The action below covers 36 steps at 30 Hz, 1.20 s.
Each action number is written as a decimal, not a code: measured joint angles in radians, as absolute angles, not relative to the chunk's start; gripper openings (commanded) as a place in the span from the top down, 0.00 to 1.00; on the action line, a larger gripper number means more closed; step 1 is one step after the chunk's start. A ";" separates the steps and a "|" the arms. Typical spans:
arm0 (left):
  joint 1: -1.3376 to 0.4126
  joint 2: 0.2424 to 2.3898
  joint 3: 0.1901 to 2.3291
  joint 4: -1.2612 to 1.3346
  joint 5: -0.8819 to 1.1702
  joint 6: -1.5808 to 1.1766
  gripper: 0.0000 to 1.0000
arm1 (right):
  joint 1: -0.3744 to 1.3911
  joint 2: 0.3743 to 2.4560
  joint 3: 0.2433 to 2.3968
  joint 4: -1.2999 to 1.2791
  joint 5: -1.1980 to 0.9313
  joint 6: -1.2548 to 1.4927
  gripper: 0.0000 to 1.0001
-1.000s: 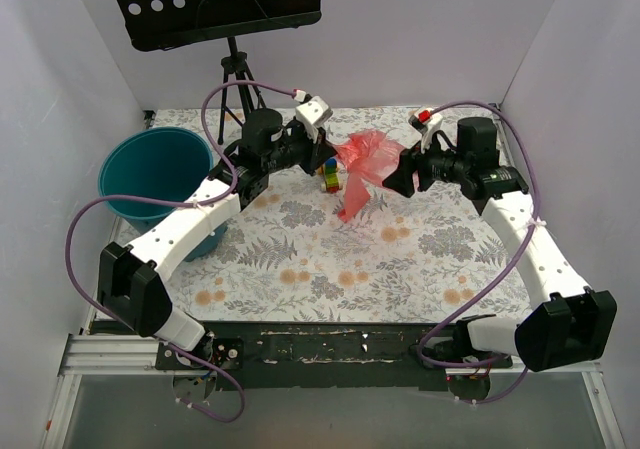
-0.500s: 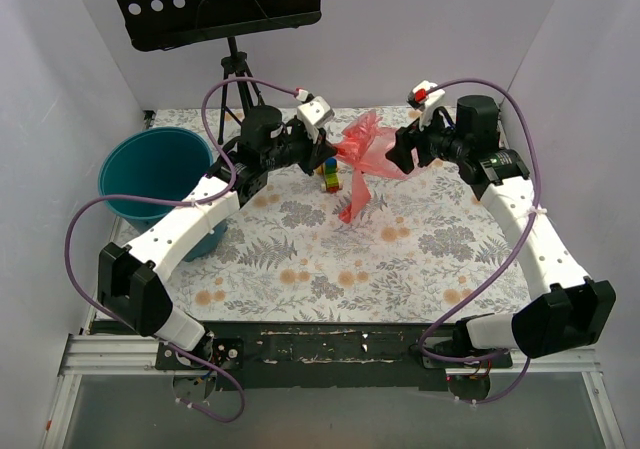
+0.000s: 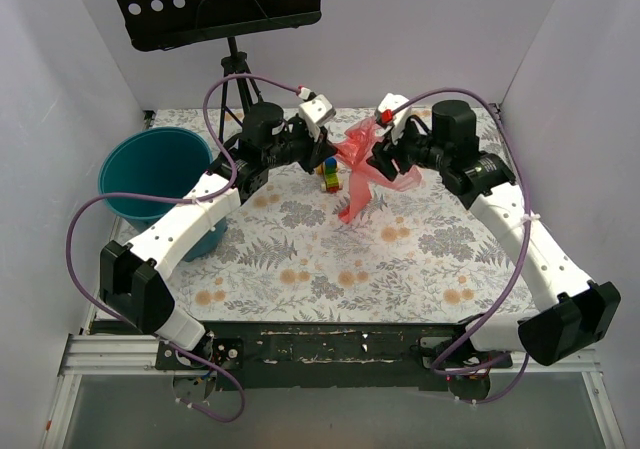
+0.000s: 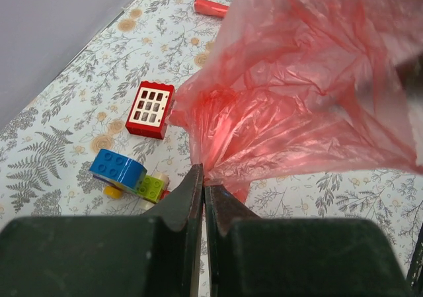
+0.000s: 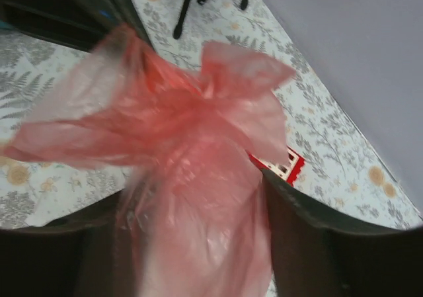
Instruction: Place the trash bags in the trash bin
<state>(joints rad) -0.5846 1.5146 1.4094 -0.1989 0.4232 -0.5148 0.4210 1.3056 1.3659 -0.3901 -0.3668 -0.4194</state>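
Both arms outstretched inward, left end effector (image 4: 203,175) pinched on trash bag (image 4: 304,92), right end effector (image 5: 195,191) wide around it.

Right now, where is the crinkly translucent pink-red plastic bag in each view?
Top external: translucent pink-red plastic bag, centre-rear, hanging down.
Left wrist: bag upper right, pinched in shut jaws.
Right wrist: bag centre, between open jaws.
Shared landmark: flat red window block, both wrist views.
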 measured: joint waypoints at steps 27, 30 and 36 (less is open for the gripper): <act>-0.576 1.515 1.367 -0.208 0.284 -0.543 0.45 | 0.177 1.335 1.344 -0.366 -0.283 0.001 0.99; -0.577 1.515 1.367 -0.202 0.327 -0.481 0.44 | 0.177 1.335 1.327 -0.367 -0.311 0.002 0.99; -0.598 1.514 1.352 -0.154 0.458 -0.311 0.49 | 0.177 1.332 1.311 -0.366 -0.348 0.009 0.99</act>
<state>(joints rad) -0.5976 1.5143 1.3521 -0.1543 0.4576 -0.3107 0.1772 1.3323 1.3109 -0.3660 -0.3477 0.0090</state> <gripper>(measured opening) 0.562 0.021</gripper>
